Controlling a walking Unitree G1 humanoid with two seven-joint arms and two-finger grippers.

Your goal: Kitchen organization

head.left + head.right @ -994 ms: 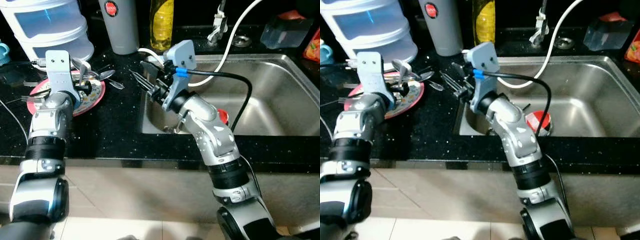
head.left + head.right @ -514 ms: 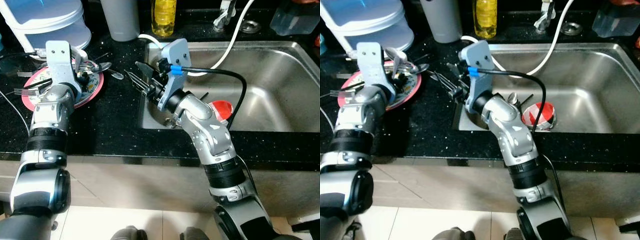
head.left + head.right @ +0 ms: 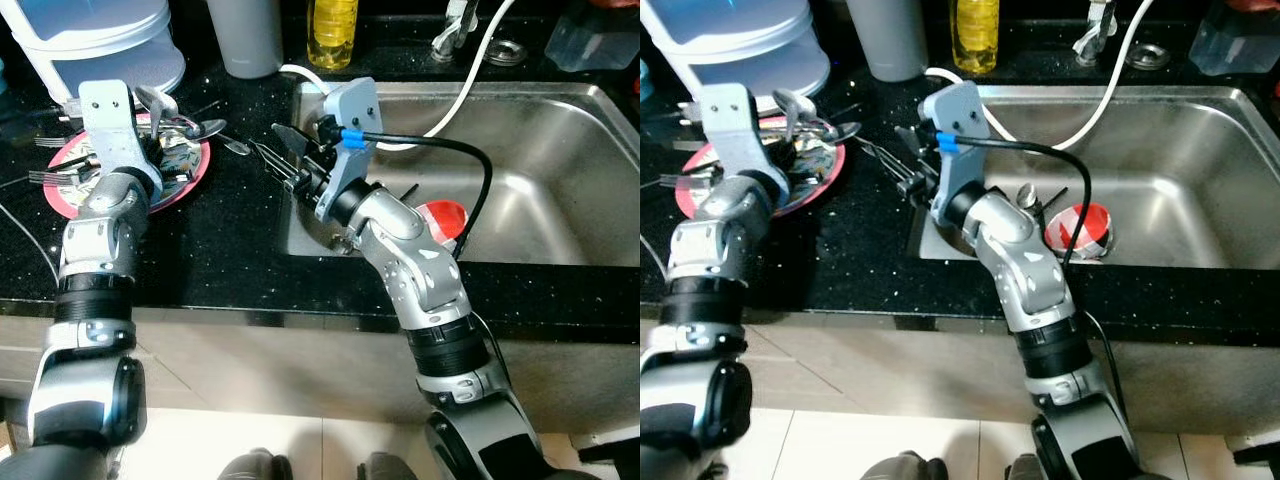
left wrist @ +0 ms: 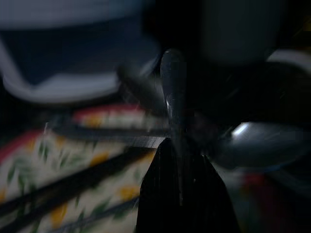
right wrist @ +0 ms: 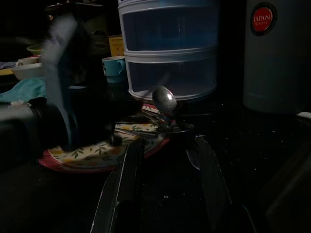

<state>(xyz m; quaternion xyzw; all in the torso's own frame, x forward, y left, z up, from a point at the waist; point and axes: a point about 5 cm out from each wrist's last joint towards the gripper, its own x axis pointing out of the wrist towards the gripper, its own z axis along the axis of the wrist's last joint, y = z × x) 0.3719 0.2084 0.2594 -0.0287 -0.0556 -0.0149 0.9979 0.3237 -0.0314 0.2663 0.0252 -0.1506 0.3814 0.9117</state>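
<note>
left gripper [image 3: 158, 128] pinches a spoon [image 3: 150, 100] above the plate [image 3: 190, 180]

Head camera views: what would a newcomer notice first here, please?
The red-rimmed plate piled with spoons on the black counter, where the left tool grips a spoon. The right tool hovers open at the sink's left edge; a red-and-white bowl lies inside.

- The black counter [image 3: 220, 240] lies bare along its front edge, between the plate [image 3: 190, 178] and the sink [image 3: 560, 130].
- The back edge is crowded: a white stacked container [image 3: 95, 40], a grey flask [image 3: 245, 35] and a yellow bottle [image 3: 332, 30].
- A white hose [image 3: 470, 70] crosses the sink's back rim.
- A red-and-white cup [image 3: 440, 218] lies near the sink's front wall.
</note>
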